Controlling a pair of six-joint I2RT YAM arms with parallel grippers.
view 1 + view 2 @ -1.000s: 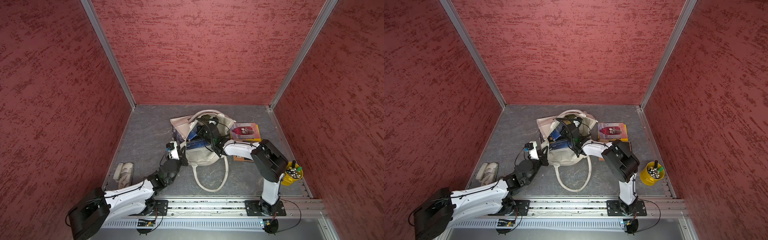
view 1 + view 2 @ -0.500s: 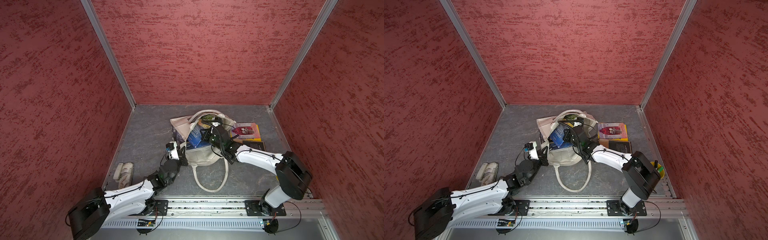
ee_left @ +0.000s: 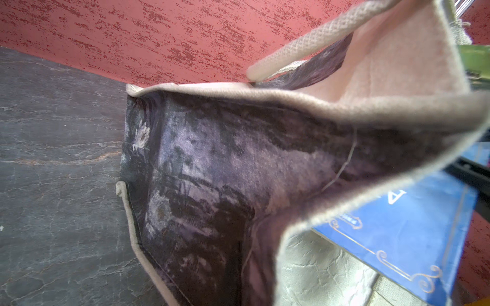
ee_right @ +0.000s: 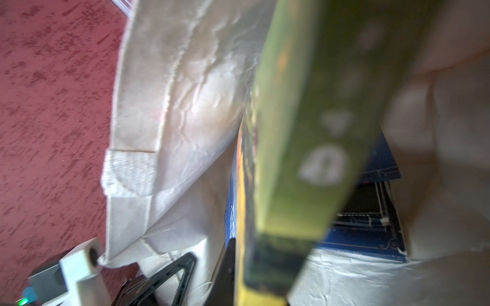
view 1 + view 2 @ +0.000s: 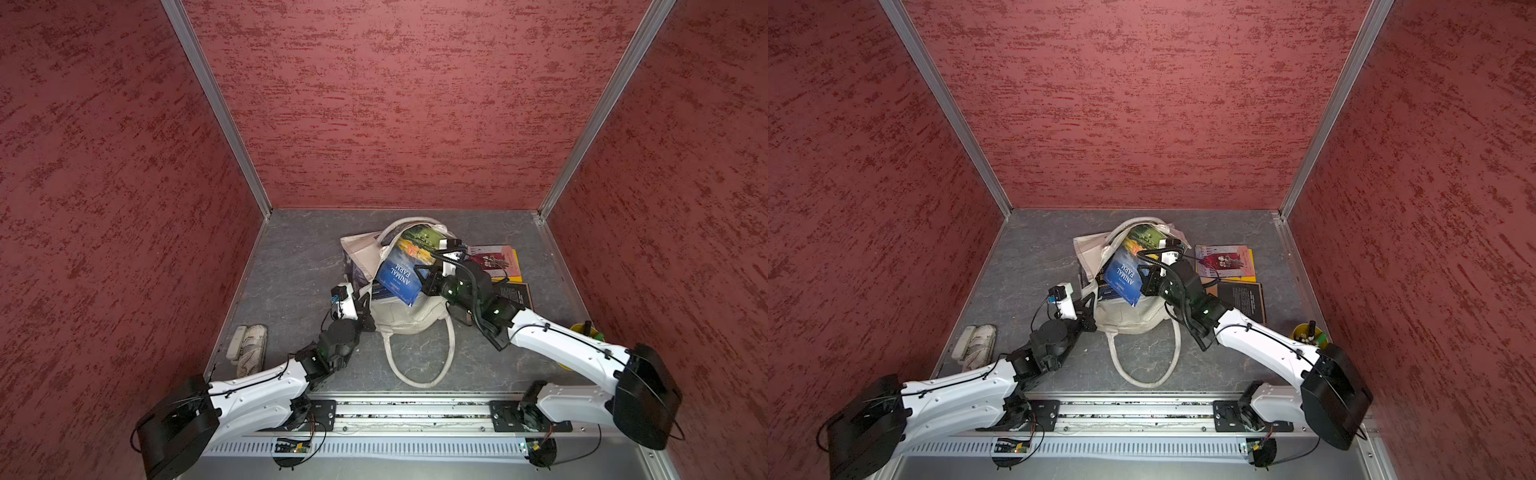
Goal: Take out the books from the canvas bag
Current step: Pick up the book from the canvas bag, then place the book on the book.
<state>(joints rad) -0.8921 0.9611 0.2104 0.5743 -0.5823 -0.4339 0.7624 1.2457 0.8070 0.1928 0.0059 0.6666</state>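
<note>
Pinching the rim of the canvas bag (image 5: 411, 318), the left gripper (image 5: 368, 309) is steadying it while the right gripper (image 5: 420, 283) is clamping the Animal Farm book (image 5: 397, 272) slanting lengthwise out of its mouth.

Both top views are evenly lit and sharp, with only faint shadows; the corner posts (image 5: 215, 108) splay outward under the wide lens. In the right wrist view the book (image 4: 313, 127) is badly blurred. In the left wrist view the canvas bag (image 3: 212, 172) goes soft at its closest hem.
</note>
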